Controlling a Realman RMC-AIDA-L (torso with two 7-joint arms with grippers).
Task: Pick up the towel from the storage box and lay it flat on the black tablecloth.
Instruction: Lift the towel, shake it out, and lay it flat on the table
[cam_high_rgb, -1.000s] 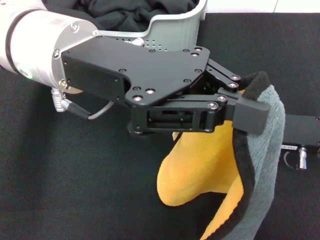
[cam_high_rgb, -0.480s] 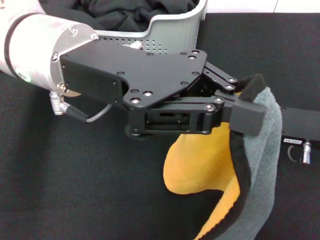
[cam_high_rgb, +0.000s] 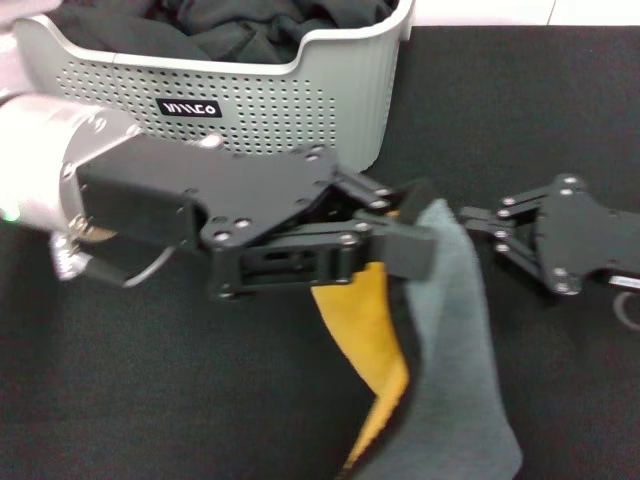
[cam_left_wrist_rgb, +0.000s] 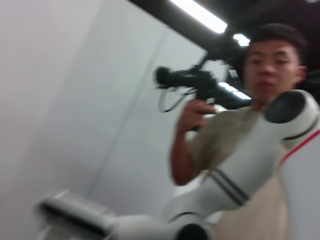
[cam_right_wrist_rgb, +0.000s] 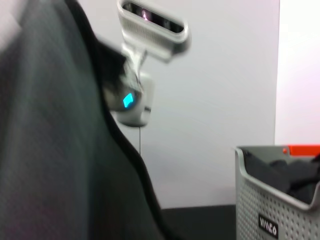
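1. Centrally, the towel (cam_high_rgb: 440, 350) hangs over the black tablecloth (cam_high_rgb: 560, 110), grey face toward the right, orange face toward the left; the storage box (cam_high_rgb: 250, 100) stands behind it, black garments (cam_high_rgb: 240, 25) heaped inside.
2. Reaching in from the left, the left gripper (cam_high_rgb: 405, 235) is clamped on the towel's top edge. The right gripper (cam_high_rgb: 480, 228) hovers just beside it, fingers closed, holding nothing.
3. The towel's lower end is cut off.
4. A white wall (cam_right_wrist_rgb: 225, 100) backs the room.
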